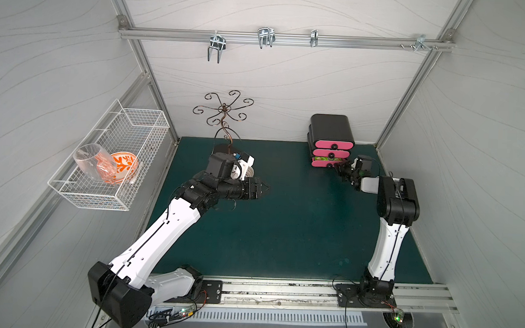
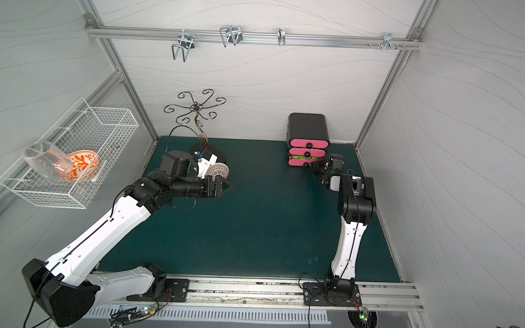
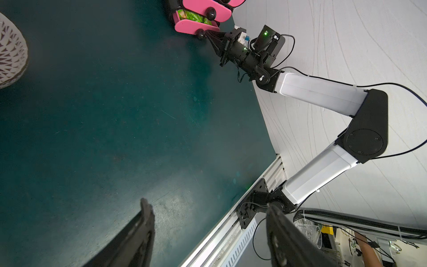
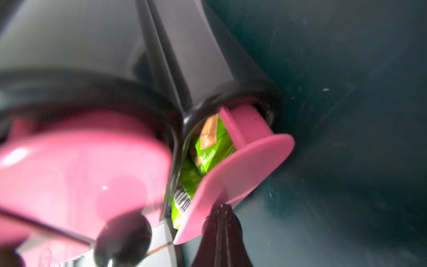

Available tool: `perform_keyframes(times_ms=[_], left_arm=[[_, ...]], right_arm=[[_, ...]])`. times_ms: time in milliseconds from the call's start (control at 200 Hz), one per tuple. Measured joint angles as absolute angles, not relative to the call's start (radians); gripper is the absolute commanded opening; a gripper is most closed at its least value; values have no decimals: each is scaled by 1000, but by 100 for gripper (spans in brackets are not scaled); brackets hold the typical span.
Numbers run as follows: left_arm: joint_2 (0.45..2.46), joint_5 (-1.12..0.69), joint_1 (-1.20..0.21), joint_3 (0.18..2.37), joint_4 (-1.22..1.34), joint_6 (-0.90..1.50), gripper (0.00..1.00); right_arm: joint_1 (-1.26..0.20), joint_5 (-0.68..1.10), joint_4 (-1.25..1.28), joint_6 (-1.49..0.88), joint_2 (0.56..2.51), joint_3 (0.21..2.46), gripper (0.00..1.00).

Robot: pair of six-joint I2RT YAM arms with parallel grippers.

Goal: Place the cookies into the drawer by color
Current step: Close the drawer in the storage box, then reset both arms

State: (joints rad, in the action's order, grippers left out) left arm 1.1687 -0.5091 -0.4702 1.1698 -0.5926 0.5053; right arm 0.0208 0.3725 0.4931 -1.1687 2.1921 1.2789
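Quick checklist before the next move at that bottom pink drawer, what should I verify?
1. The bottom drawer stands partly pulled out: ok.
2. The green cookies lie inside it: ok.
3. No other colour is mixed in: cannot tell, only part of the inside shows.
4. The right tool is shut, tips against the drawer's knob: ok.
5. The left tool is open, empty, above the mat, far from the drawer: ok.
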Motion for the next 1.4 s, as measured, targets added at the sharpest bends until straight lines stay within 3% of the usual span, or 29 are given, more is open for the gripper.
perform_keyframes(times_ms=[755,935,1075,1260,1400], left_arm=[[1174,-450,-470,1168,-572,511,75],[1135,-303,-470,1119,-535,439,81],[1055,-78,-470,991,-435,329,83],[1068,136,-344,867,-319,162,89],[1151,169,-170,768,-162,79,91]], right_arm=[[3,380,550,-1252,2273,1319,0],[6,423,455,-1110,2064,1157,25],[9,406,294,-897,1740,1032,43],[-58,141,150,-567,1339,867,63],[-160,-80,133,-354,1246,735,72]])
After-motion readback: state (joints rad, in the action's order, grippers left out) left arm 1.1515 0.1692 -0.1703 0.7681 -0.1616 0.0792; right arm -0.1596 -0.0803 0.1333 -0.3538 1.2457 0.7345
